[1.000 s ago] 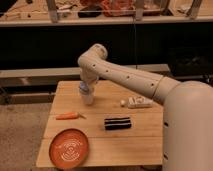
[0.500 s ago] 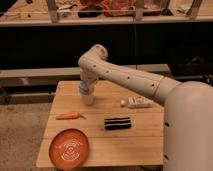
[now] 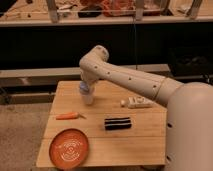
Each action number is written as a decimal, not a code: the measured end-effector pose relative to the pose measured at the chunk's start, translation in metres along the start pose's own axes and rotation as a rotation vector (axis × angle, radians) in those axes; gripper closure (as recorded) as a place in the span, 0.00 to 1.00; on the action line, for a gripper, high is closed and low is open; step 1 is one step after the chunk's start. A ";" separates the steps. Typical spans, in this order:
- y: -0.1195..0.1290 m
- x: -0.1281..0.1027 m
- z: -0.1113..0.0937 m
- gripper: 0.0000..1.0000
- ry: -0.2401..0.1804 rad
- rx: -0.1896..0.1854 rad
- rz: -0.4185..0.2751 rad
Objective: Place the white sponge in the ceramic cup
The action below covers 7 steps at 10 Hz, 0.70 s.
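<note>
A small white ceramic cup (image 3: 88, 97) stands on the wooden table (image 3: 145, 135), toward its back left. My gripper (image 3: 84, 88) hangs right over the cup, its tip at the cup's rim. The white sponge cannot be made out; it may be hidden at the gripper's tip or inside the cup. My white arm reaches in from the right.
An orange plate (image 3: 69, 148) lies at the table's front left. An orange carrot-like item (image 3: 67, 116) lies left of centre. A dark bar-shaped object (image 3: 117, 123) lies in the middle. A white object (image 3: 136, 103) lies at the right. Dark shelving stands behind the table.
</note>
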 end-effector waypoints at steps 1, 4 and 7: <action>0.000 0.001 -0.001 0.98 0.002 0.003 -0.001; -0.002 0.001 0.001 0.98 0.003 0.011 -0.009; -0.002 0.003 -0.001 0.98 0.009 0.021 -0.007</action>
